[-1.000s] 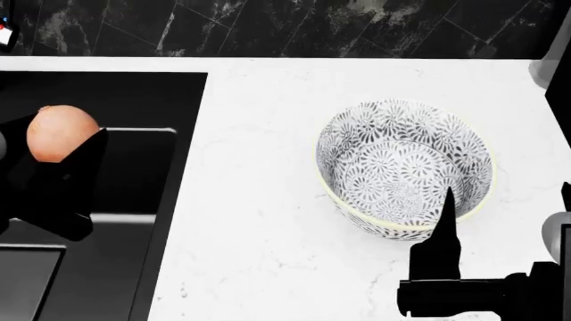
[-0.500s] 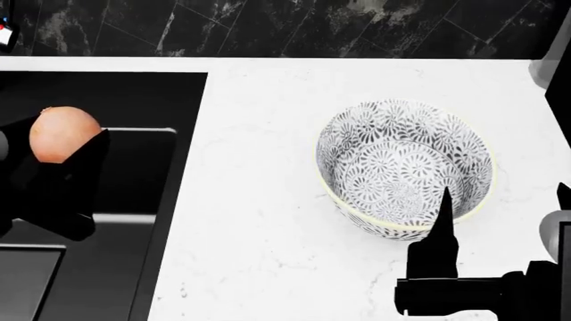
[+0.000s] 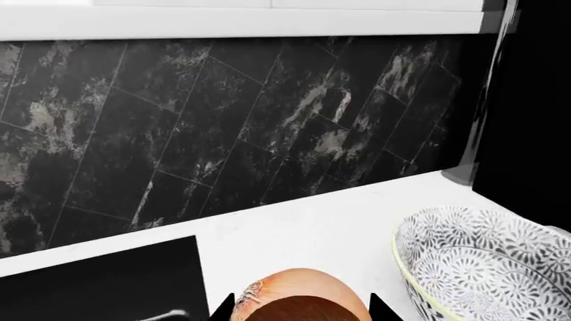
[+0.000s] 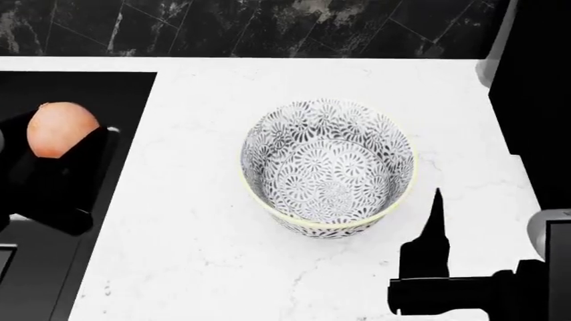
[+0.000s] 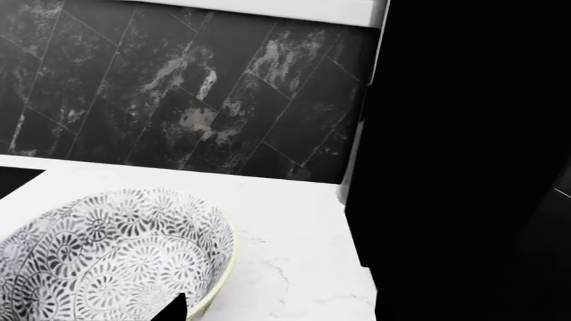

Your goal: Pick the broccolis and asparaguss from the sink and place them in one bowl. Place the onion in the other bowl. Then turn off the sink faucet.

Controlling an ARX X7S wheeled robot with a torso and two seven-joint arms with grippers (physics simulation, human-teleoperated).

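Left gripper (image 4: 53, 167) is clamped on the onion (image 4: 61, 129), holding the peach-orange bulb up over the dark sink (image 4: 80, 87), near the basin's edge where it meets the white counter (image 4: 196, 234). In the left wrist view the onion (image 3: 299, 297) sits between two black fingertips, with only its upper half in sight (the contact points themselves are hidden).

Further right, the patterned bowl (image 4: 327, 170) stands empty on the counter, well apart from the onion. My guess is the carry to it is the step in hand. The bulb is smooth and round, so a grip set low on it could let it roll out during a quick sideways swing, and it would drop back into the sink or bounce across the counter. Letting go too high could make it hop off the bowl's sloped wall.

Right gripper (image 4: 437, 221) hovers just beside the bowl's near rim; whether it is parted or closed I cannot tell. It could catch the rim.
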